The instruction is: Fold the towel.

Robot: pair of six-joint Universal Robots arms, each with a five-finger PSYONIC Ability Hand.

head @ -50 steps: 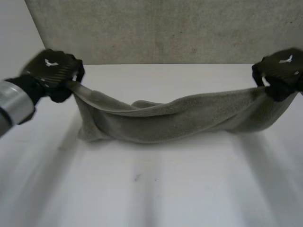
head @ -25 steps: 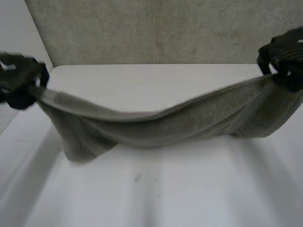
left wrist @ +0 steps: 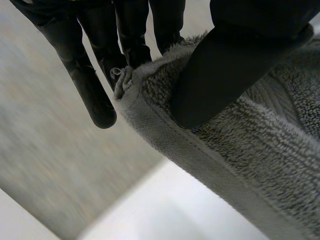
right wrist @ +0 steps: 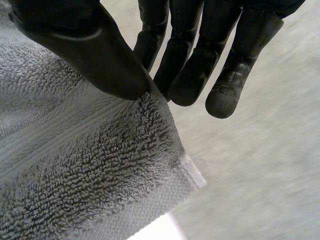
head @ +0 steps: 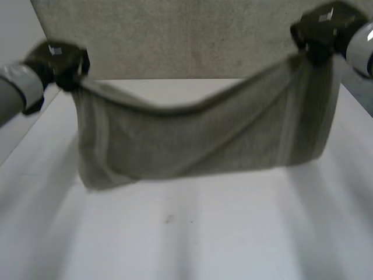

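Towel [head: 198,140], grey terry, hangs in the air over the table [head: 192,239], spread between both hands as a wide sheet facing the head camera. Its top edge sags in a shallow curve from one held corner to the other. The lower edge runs aslant, with the end under the left hand hanging lower than the end under the right hand. That edge lies close to the table, but contact cannot be told. A diagonal crease crosses the cloth from the lower left end up toward the right corner, and a paler band runs down the cloth near each end. Left hand [head: 61,61] pinches the top left corner, about over the table's far left corner. In the left wrist view its thumb [left wrist: 225,70] lies pressed on the terry face just inside the hem [left wrist: 165,145], and the fingers [left wrist: 132,40] stand behind the cloth at the corner. One finger is straight beside the corner, clear of the cloth. Right hand [head: 317,32] pinches the top right corner and sits higher than the left hand, in front of the wall [head: 186,41]. In the right wrist view its thumb [right wrist: 90,55] bears on the near face at the towel's edge, against fingers [right wrist: 185,75] behind it. The corner of the cloth juts out just past the pinch, and the outermost finger is clear of the cloth. Left arm [head: 17,87] and right arm [head: 361,49] come in from the sides of the head view. The wall is grey and mottled and stands behind the white table.
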